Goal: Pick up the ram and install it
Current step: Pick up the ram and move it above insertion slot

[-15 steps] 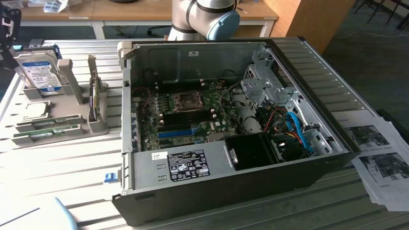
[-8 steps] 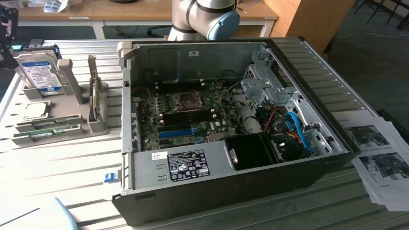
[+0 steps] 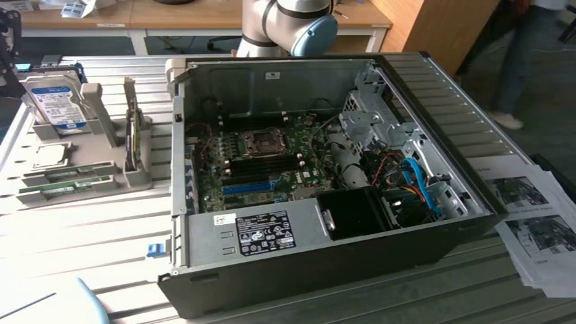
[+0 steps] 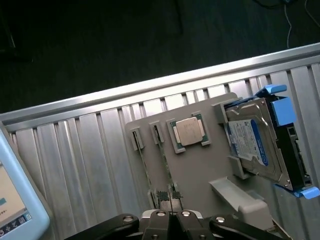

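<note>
Two ram sticks (image 3: 65,175) lay in one grey holder (image 3: 137,177) on the one table (image 3: 99,223). There was one hard drive (image 3: 54,101) with a blue-white label, one square processor chip (image 3: 50,155) and one open computer case (image 3: 360,260). At least two printed sheets (image 3: 531,202) lay at the exterior view's right, where one person (image 3: 522,61) stood. One robot arm (image 3: 288,27) was there.

grey arm (image 3: 288,27) with a blue-capped joint, its pincer (image 4: 170,222) downward-facing, jaws tight together
</note>
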Tool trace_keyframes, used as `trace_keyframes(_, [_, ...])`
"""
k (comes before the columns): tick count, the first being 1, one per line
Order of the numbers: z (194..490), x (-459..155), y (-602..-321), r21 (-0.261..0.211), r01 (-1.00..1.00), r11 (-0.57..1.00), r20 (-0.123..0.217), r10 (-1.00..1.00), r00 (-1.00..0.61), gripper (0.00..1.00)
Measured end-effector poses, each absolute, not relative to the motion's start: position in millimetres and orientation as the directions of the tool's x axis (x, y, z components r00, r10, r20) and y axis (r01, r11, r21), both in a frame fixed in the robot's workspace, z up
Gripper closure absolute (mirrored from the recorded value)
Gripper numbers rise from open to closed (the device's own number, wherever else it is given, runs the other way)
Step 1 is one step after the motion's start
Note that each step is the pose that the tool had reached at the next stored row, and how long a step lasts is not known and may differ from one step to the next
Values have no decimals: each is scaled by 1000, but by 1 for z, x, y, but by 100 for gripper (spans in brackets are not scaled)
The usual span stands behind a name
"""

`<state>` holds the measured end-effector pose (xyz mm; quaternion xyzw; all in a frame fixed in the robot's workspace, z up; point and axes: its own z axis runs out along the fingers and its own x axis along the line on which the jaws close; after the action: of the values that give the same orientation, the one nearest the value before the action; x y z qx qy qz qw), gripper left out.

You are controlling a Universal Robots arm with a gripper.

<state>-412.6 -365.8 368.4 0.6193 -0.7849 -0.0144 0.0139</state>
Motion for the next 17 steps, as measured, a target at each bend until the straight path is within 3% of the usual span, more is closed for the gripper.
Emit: trace_keyframes(17, [368, -413, -366, 40, -996, 76, 4, -997, -75, 91])
